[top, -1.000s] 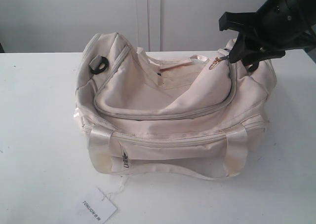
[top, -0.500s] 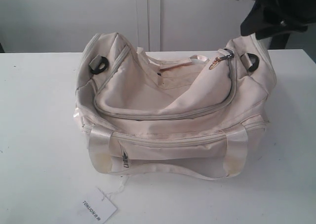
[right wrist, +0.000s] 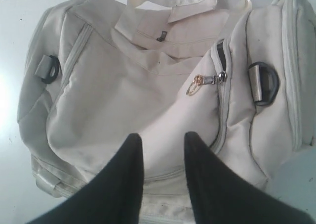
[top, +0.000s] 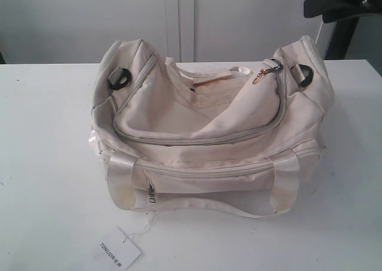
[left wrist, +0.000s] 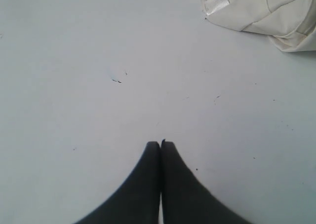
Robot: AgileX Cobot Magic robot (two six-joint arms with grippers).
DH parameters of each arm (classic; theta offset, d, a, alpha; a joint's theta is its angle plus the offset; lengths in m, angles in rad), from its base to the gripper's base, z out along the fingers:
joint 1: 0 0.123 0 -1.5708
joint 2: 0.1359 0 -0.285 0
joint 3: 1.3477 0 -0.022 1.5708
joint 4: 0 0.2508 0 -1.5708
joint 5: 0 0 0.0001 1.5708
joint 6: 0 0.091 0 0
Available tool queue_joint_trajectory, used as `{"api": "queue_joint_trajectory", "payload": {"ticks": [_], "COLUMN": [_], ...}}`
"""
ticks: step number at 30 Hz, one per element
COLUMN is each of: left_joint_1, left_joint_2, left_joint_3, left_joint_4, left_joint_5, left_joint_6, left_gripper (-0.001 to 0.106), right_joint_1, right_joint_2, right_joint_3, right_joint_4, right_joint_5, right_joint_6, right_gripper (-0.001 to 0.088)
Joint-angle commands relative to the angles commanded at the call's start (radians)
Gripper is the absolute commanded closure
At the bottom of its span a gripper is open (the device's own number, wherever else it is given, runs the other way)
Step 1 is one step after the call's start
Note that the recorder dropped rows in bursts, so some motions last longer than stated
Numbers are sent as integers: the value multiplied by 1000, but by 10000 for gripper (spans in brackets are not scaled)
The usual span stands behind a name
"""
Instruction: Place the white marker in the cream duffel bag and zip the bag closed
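While the right claw (right wrist: 163, 141) hung part-open and empty, the cream duffel bag (right wrist: 123, 86) lay slumped beneath it, gold zipper pull (right wrist: 194, 85) just beyond its tips. The left claw (left wrist: 160, 144) sat pressed shut, well apart from the bag.

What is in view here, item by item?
bag: one, cream, mid-table
pull: one, gold, on the bag's top zipper near its right end
rings: two, black, one at each end of the bag
tag: one, white with black letters, on the table before the bag
table: one, white
marker: none in view
left gripper: black, shut, over bare table
right gripper: black, open, empty, above the bag
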Motion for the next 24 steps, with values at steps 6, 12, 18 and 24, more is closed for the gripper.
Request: {"api": "queue_joint_trajectory", "payload": {"ticks": [6,12,18,24], "left_joint_1": [0,0,0,0], "left_joint_2": [0,0,0,0], "left_joint_3": [0,0,0,0], "left_joint_4": [0,0,0,0], "left_joint_5": [0,0,0,0], "left_joint_6": [0,0,0,0], "left_gripper": [1053,1053,1053,1053], "right_joint_1": [0,0,0,0], "right_joint_2": [0,0,0,0], "right_joint_3": [0,0,0,0], "right_joint_4": [-112,-248,-360,-384], "right_joint_5": [7,20,53,0], "right_joint_6": [0,0,71,87], "right_gripper": [601,819,868,868]}}
